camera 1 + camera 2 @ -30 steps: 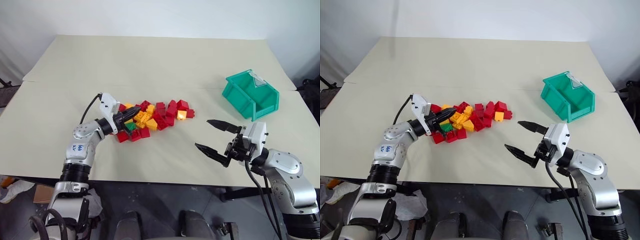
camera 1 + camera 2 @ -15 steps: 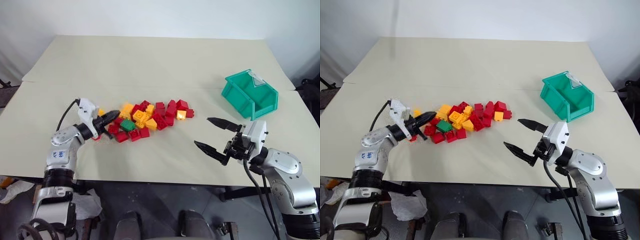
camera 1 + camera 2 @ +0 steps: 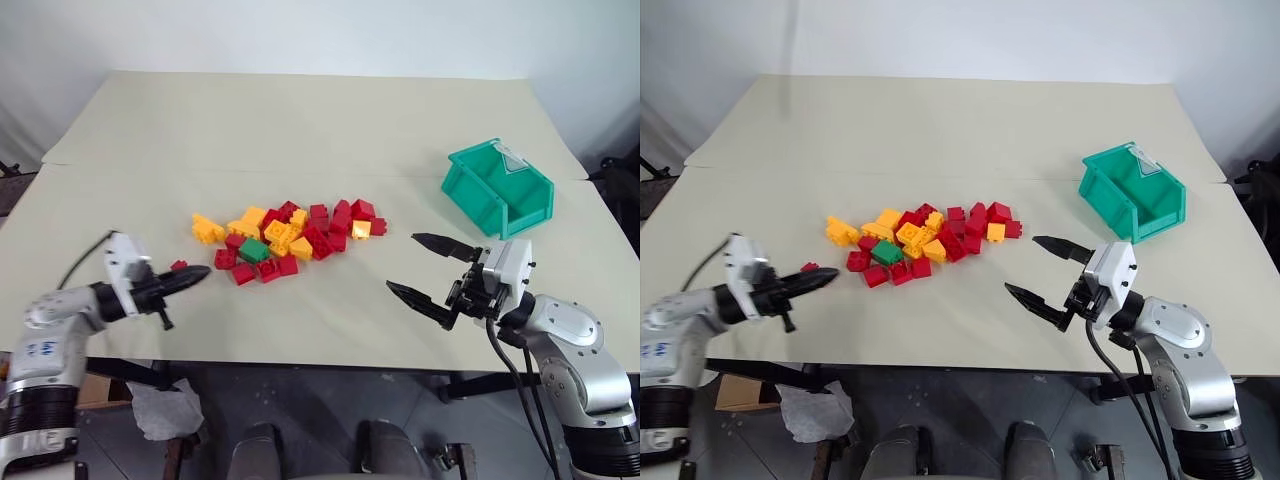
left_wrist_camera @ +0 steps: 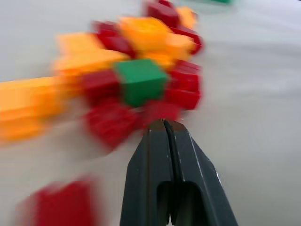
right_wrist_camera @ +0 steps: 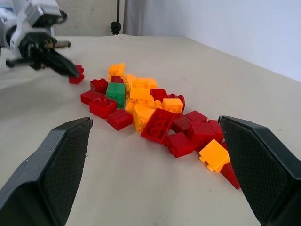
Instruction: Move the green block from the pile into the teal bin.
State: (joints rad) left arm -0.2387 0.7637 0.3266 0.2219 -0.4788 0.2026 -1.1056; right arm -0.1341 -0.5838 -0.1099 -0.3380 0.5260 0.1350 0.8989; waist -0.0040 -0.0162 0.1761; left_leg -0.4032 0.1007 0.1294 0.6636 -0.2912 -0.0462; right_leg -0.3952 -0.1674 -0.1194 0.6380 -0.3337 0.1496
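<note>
Beyond the shut left fingers (image 4: pixel 165 141), green block (image 4: pixel 141 81) lies in the pile.

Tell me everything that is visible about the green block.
The green block is one small studded brick that looks like plastic, the only green one. It lies on its side on the table at the pile's near left edge, touching red and yellow bricks around it. No gripper touches it.

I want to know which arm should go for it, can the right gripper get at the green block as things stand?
Probably yes. The right gripper is open over bare table, and the green block sits exposed at the near edge of the pile. Red and yellow bricks press against it, so nearby ones may get nudged.
</note>
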